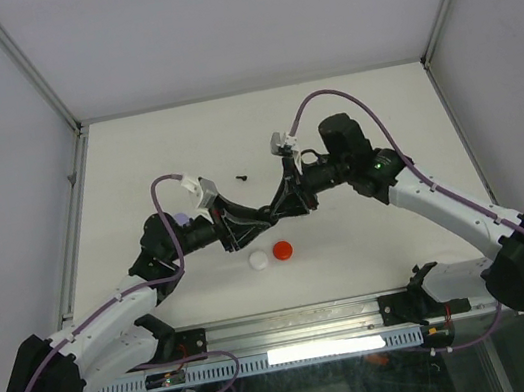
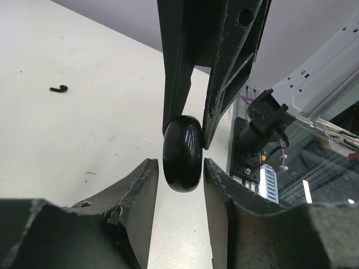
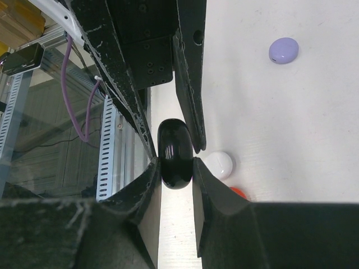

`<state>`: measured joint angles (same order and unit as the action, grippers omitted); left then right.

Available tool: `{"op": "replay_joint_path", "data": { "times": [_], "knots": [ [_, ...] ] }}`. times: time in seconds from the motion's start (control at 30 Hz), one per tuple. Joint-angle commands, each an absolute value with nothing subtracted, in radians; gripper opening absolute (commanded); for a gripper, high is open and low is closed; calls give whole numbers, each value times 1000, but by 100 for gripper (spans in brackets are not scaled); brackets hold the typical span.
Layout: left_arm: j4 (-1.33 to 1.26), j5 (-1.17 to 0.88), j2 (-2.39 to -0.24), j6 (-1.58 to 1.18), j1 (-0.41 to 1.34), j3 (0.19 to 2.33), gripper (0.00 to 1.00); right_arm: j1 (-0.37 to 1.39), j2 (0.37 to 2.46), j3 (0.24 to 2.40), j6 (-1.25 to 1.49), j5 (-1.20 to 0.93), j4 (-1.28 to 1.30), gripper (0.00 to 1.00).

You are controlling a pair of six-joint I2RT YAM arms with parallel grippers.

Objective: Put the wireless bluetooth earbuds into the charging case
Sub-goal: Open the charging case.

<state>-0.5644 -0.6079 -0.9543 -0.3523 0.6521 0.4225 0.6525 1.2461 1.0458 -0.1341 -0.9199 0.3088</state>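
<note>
Surveying from above, the white table (image 1: 350, 119) is bounded by metal rails along its left and right edges and by a wall at the far edge. The far half, behind both wrists, offers open surface. The near strip is tighter.

The left arm (image 1: 112, 324) and right arm (image 1: 446, 204) reach inward and meet above the table's middle, their gripper tips close together.

The right gripper (image 3: 176, 168) is clamped on the black case (image 2: 182, 148). Its fingers (image 3: 216, 207) press both flat sides, and the case stands edge-on, raised off the surface.

The left gripper (image 2: 180, 168) brackets the same case from the opposite direction. Its fingers (image 2: 140, 190) stand partly apart, just beside each face. The right-hand one appears to touch, while a thin sliver shows on the other side. Whether it is pressing cannot be told.

The white case (image 1: 259, 259) and the red case (image 1: 283, 250) lie just beside each other on the table, near the front, below the joined grippers. The lavender case (image 3: 283, 50) rests apart from them, close by the left wrist.

The black earbud (image 2: 58, 88) lies loose on the table beyond the grippers, toward the far side, well apart from every case. No other bud can be made out.
</note>
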Motion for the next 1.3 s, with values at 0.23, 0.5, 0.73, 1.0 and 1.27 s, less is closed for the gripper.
{"op": "replay_joint_path", "data": {
  "times": [0.23,0.5,0.73,1.0,1.27],
  "knots": [
    [-638,-666,-964,-334,640,451,9,674,1207,1098,-152,-904,284,1],
    [-636,-731,-943,-244,639,439,0,697,1177,1042,-156,-803,202,19],
    [-633,-772,-940,-195,641,433,0,705,1125,1007,-168,-709,156,32],
    [-609,-783,-927,-151,640,432,0,705,1099,1004,-163,-652,149,40],
    [-628,-716,-890,-151,641,397,0,706,1116,1017,-140,-607,170,46]
  ]
}}
